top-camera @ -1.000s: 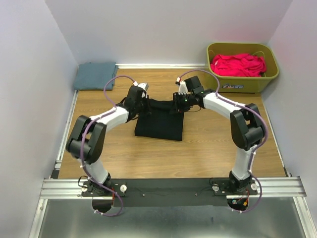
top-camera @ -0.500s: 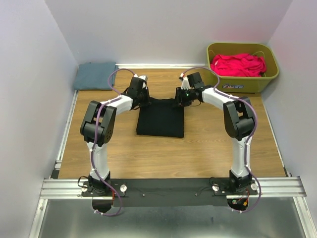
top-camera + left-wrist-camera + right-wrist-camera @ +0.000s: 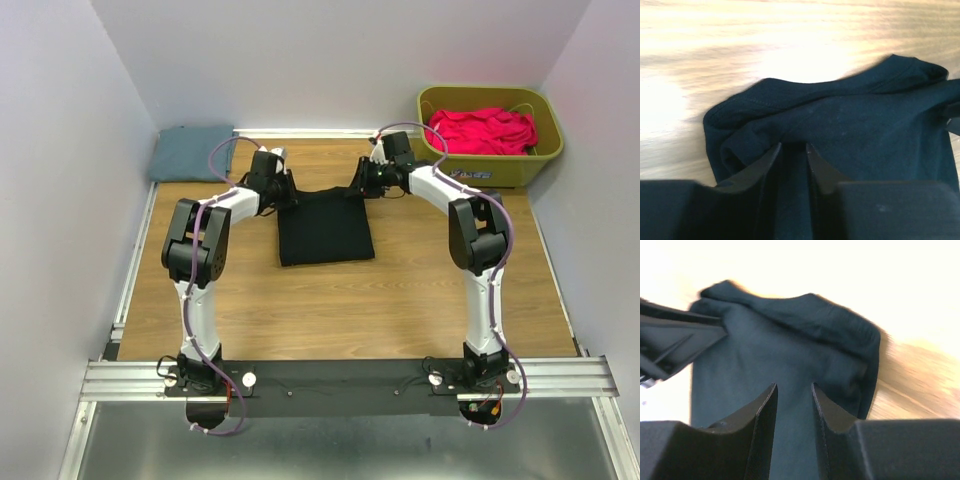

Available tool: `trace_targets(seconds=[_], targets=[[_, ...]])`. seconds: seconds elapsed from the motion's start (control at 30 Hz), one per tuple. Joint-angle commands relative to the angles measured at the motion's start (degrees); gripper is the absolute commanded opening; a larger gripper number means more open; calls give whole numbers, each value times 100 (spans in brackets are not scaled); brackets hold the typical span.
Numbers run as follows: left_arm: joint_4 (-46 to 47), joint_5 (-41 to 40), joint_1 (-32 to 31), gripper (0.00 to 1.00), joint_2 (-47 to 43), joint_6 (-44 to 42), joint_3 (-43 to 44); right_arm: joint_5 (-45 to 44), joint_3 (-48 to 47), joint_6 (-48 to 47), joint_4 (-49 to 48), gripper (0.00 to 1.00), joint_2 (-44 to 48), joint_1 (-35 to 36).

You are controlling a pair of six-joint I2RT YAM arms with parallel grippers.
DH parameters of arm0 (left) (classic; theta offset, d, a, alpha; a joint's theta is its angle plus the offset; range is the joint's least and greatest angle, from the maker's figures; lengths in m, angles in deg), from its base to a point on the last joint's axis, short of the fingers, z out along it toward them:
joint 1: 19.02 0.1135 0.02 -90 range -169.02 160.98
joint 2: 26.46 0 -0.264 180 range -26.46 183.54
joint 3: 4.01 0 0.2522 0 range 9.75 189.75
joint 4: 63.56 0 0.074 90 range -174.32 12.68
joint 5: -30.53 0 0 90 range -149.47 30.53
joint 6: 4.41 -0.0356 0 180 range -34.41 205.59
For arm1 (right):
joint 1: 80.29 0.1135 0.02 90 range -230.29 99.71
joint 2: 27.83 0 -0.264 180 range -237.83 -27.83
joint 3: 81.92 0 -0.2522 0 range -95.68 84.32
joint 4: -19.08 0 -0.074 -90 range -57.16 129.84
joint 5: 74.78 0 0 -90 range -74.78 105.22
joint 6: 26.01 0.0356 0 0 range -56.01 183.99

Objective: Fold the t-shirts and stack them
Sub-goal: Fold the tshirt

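A black t-shirt (image 3: pixel 325 232) lies folded in a rough square on the wooden table. My left gripper (image 3: pixel 283 190) is at its far left corner and my right gripper (image 3: pixel 366 186) at its far right corner. In the left wrist view the left gripper (image 3: pixel 792 146) has its jaws nearly together with bunched black cloth (image 3: pixel 855 125) between them. In the right wrist view the right gripper (image 3: pixel 794 386) has its jaws close together over the black cloth (image 3: pixel 780 350), which runs between them. The view is blurred. The left gripper (image 3: pixel 675 345) shows at its left edge.
A yellow-green basket (image 3: pixel 545 115) with red t-shirts (image 3: pixel 480 130) stands at the back right. A folded grey-blue t-shirt (image 3: pixel 192 152) lies in the back left corner. White walls close the table at the back and both sides.
Both grippers have moved away from the arm bases toward the back wall. The black t-shirt has slid back with them and lies flatter and squarer.
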Motion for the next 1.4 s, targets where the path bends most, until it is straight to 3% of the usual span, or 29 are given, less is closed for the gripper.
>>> trace_targets(seconds=[0.0,0.2,0.47,0.77,1.0,1.17,1.37], targets=[[11,234,169,40,-366,4,-21,677,-242,321,-207,40,113,-37],[695,287,169,43,-1122,110,-653,1511,312,900,-1277,41,334,7],[750,410,318,38,-315,277,-382,2128,-390,1051,-1464,41,-509,165],[776,612,669,28,196,804,-645,1831,-1066,1156,-1473,41,-1590,95],[1039,639,722,25,-59,989,-1119,1154,-1787,1393,-1517,41,-1986,-98],[1250,542,757,25,-331,1147,-1445,1126,-2297,1481,-1526,42,-2268,-116],[1303,612,880,29,-814,1208,-1595,1065,-2220,1385,-1534,43,-1962,-107]])
